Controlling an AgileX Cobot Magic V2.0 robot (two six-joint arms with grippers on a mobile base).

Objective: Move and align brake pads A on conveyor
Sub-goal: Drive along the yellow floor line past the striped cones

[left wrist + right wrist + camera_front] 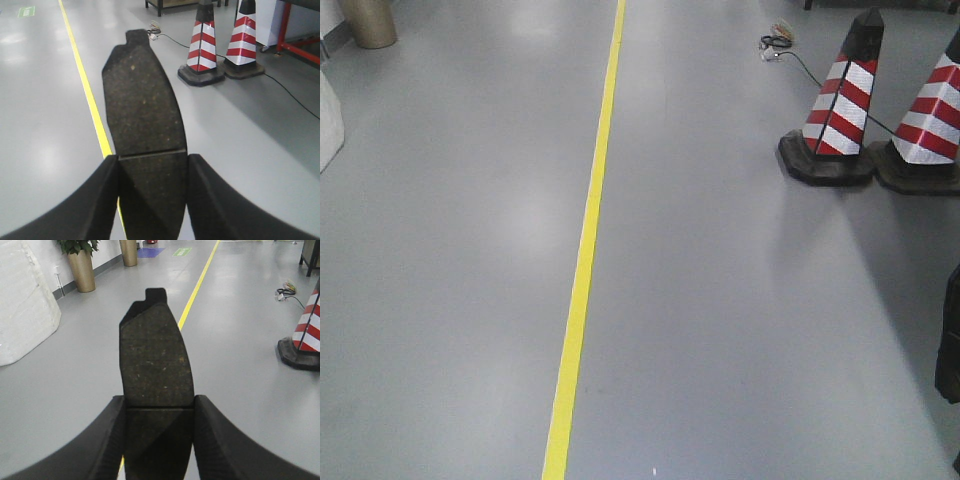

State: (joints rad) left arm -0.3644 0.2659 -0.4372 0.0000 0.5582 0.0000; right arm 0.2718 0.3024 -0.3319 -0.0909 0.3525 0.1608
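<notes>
While the left gripper [152, 200] clamps one brake pad [142, 115] between its fingers, the right gripper [159, 440] grips a second brake pad [156, 360] likewise — each pad jutting forward past the fingertips. Beyond them lie grey floor [740, 330], a yellow line [582, 260] and striped cones [840, 100] — no conveyor shows.

Matte black tools, two broad fingers each

The left tool [152, 200] shows smooth, curved black fingers [75, 210] that widen toward the camera. The right tool [159, 440] looks the same, though its right finger [225, 450] carries fine ribbing along the inner edge.
</notes>
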